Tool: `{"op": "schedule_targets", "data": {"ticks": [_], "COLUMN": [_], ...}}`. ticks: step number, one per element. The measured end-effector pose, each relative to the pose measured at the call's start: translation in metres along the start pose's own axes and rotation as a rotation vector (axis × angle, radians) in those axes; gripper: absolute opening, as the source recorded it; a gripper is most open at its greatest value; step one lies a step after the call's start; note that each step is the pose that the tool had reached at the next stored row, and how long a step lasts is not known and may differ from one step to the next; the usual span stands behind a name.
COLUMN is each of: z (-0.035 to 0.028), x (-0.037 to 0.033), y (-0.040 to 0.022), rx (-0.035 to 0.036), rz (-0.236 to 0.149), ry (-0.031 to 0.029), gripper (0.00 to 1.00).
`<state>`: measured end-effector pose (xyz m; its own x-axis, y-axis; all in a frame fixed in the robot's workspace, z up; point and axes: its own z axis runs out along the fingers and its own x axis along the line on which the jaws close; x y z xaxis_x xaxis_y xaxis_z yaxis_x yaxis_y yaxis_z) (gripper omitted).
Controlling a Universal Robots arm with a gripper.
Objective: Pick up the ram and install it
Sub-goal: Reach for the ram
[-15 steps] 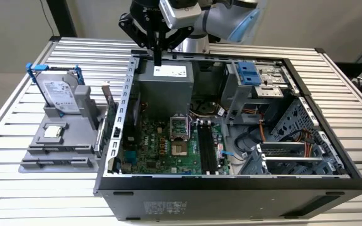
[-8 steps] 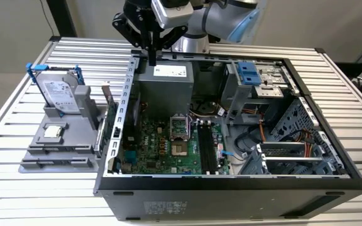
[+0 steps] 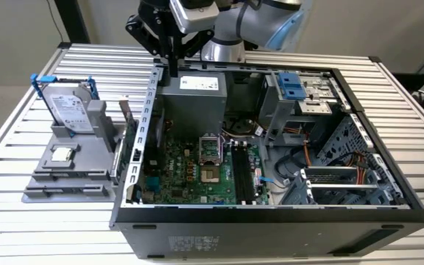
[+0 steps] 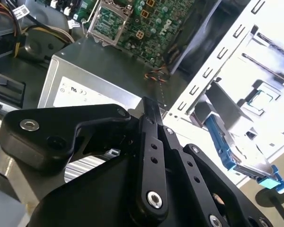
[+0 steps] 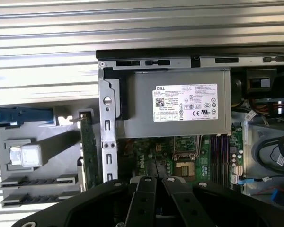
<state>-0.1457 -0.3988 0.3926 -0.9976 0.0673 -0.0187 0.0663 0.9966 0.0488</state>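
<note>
The expansion card is a thin green board standing on edge in the grey holder (image 3: 46,190), close against the outside of the computer case's wall. My gripper (image 3: 174,70) hangs above the case's back corner on the exterior view's left, over the power supply's edge. It is higher than the card and further back. Its black fingers (image 4: 149,113) (image 5: 146,189) meet at the tips in both wrist views, shut with nothing between them.
The open computer case (image 3: 271,212) lies on a slatted metal table (image 3: 20,243). Inside are a power supply (image 3: 197,99) (image 5: 180,101), a green motherboard (image 3: 190,176) and dark memory slots (image 3: 242,174) (image 5: 217,151). A silver hard drive (image 3: 70,110) with blue rails stands in the holder.
</note>
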Motion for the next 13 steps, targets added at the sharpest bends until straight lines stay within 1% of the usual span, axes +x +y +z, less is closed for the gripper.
{"op": "schedule_targets", "data": {"ticks": [13], "z": [-0.0004], "x": [0.0151], "y": [-0.001], "rx": [0.0], "rz": [-0.002], "ry": [0.0002], "gripper": [0.0]}}
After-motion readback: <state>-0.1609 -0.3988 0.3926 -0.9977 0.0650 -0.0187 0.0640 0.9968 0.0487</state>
